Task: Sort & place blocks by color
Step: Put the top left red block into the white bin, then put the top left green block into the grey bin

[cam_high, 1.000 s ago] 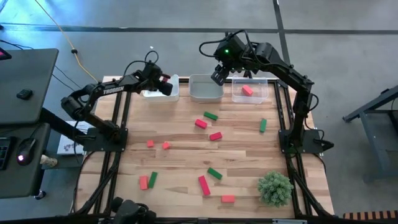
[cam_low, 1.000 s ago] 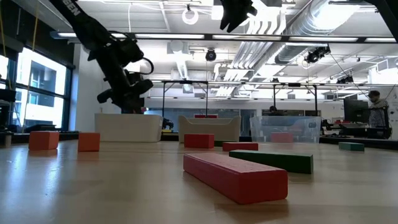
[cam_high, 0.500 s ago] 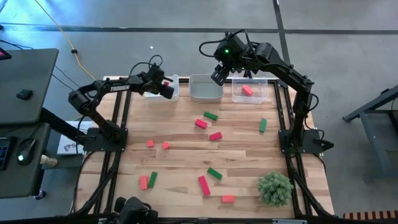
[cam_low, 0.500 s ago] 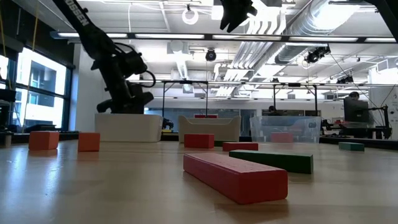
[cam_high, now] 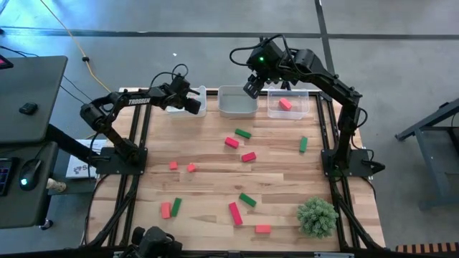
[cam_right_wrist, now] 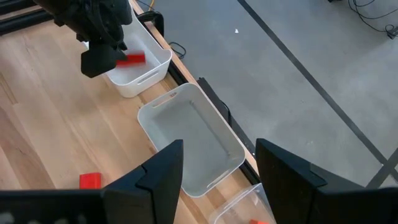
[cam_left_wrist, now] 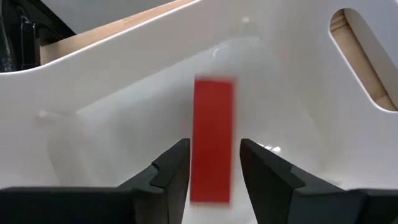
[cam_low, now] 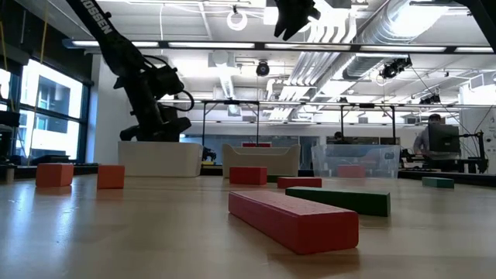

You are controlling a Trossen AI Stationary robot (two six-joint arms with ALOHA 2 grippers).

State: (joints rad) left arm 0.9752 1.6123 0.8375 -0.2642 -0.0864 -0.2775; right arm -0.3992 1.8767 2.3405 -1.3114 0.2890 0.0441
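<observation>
My left gripper (cam_left_wrist: 214, 149) is open and reaches down into the left white bin (cam_high: 201, 109). A crimson red block (cam_left_wrist: 213, 140) shows blurred between its fingers, with a thin gap on each side, over the bin's floor. The right wrist view shows that block (cam_right_wrist: 131, 60) beside the left gripper (cam_right_wrist: 99, 59). My right gripper (cam_right_wrist: 217, 162) is open, high above the middle white bin (cam_high: 237, 102). One red block (cam_high: 285, 104) lies in the right clear bin (cam_high: 305, 107). Several red, green and orange blocks lie flat on the table, among them a green one (cam_high: 242, 133) and a red bar (cam_high: 235, 213).
A bushy green plant (cam_high: 317, 217) stands at the table's near right corner. The three bins line the far edge. Bare wood (cam_high: 208, 186) lies between the scattered blocks mid-table. A person (cam_low: 434, 143) moves in the room behind, off the table.
My left gripper carried the red block down, from above the left bin's rim into the bin, then stayed there. The right arm kept still.
</observation>
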